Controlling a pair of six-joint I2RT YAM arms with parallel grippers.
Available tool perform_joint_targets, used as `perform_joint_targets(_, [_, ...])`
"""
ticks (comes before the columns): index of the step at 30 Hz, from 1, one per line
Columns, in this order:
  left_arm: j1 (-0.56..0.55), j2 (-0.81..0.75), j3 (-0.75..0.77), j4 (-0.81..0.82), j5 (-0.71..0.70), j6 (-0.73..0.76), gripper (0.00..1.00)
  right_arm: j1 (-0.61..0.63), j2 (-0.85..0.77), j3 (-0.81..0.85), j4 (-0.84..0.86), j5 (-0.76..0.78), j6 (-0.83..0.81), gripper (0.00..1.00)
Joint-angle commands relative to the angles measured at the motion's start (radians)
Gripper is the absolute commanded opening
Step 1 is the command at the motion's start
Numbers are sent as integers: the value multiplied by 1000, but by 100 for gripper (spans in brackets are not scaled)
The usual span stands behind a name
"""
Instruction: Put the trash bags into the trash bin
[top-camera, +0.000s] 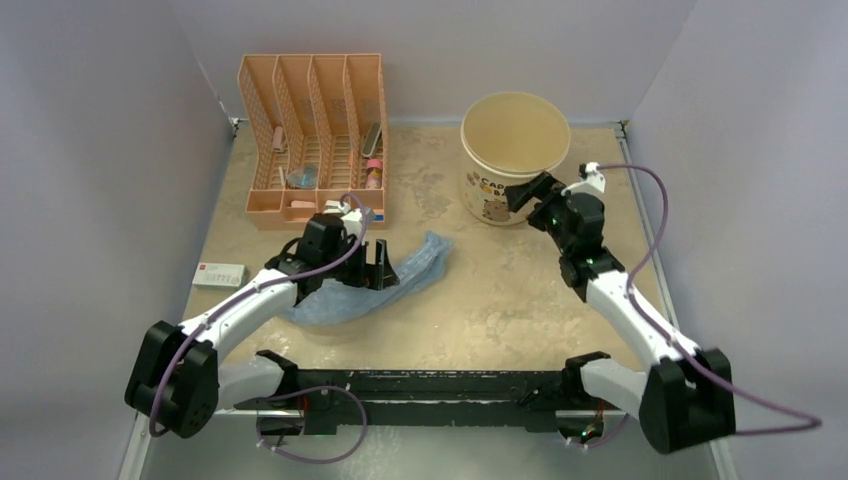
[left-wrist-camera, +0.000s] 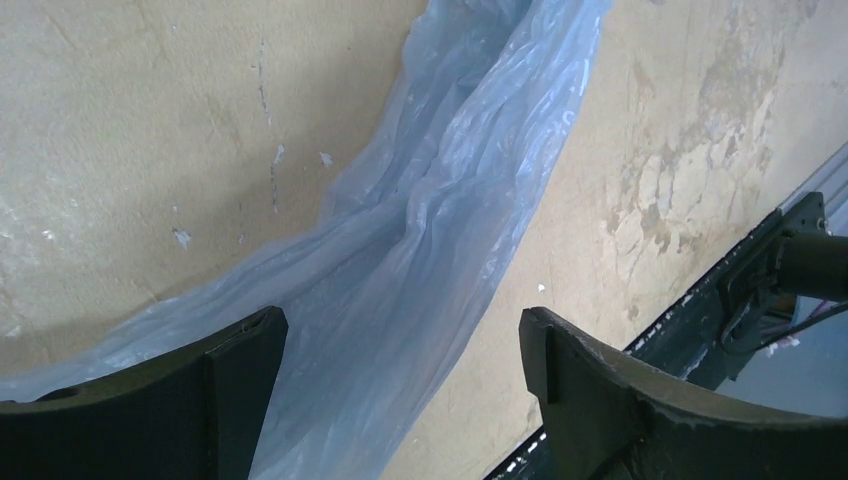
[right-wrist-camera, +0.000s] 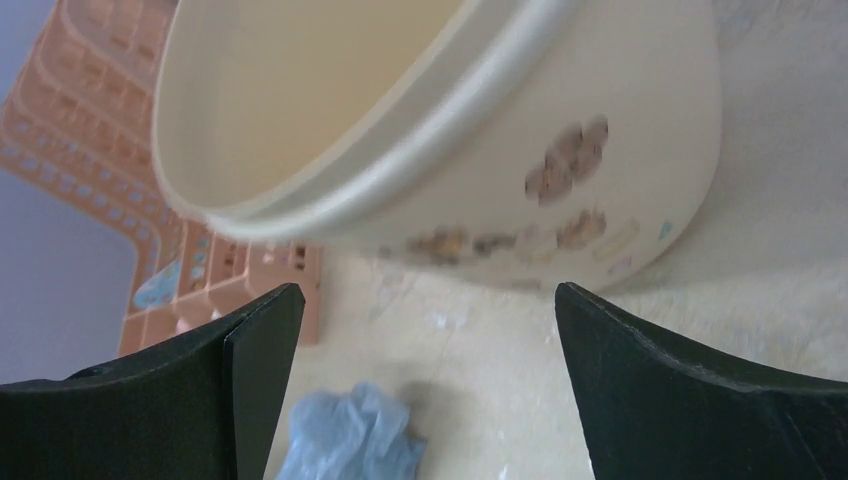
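Note:
A limp light-blue trash bag (top-camera: 385, 280) lies stretched across the table left of centre. My left gripper (top-camera: 362, 268) hovers just over its middle, open. In the left wrist view the bag (left-wrist-camera: 430, 250) runs between the two dark fingers (left-wrist-camera: 235, 385), nearer the left one, with nothing pinched. The cream trash bin (top-camera: 515, 150) stands upright at the back right, its inside bare. My right gripper (top-camera: 527, 190) is open beside the bin's near right wall. The right wrist view shows the bin (right-wrist-camera: 560, 130) close ahead and the bag's end (right-wrist-camera: 350, 440) low between the fingers.
An orange mesh file organizer (top-camera: 312, 130) with small items stands at the back left. A small white and red box (top-camera: 220, 274) lies at the left edge. Grey walls enclose the table on three sides, and a black rail (top-camera: 430, 385) runs along the near edge.

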Motion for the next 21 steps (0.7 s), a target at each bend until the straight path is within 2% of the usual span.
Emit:
perform_joint_targets(1, [-27,0,32,5,-53,-21,86,-7,190,187,78,70,-86,98])
perform_joint_targets(4, [-41,40,36,17,-7,-35,80,-7,263,264,6,1,-116,98])
perform_joint_targets(8, [-77,87,50,35,46,-47,70,-8,257,258,-19,-37,-168,96])
perform_joint_targets(12, [-101,110,61,55,83,-77,45,-9,194,234,-144,-150,-212,96])
perform_joint_targets(17, [-108,132,46,192,212,-183,4,-9,-16,45,-141,-263,-123,99])
perform_joint_targets(18, [-110,135,35,244,238,-223,0,-9,-52,10,-137,-274,-88,99])
perform_joint_targets(21, [-110,129,-32,438,313,-405,0,-9,-136,-55,-182,-263,-16,99])
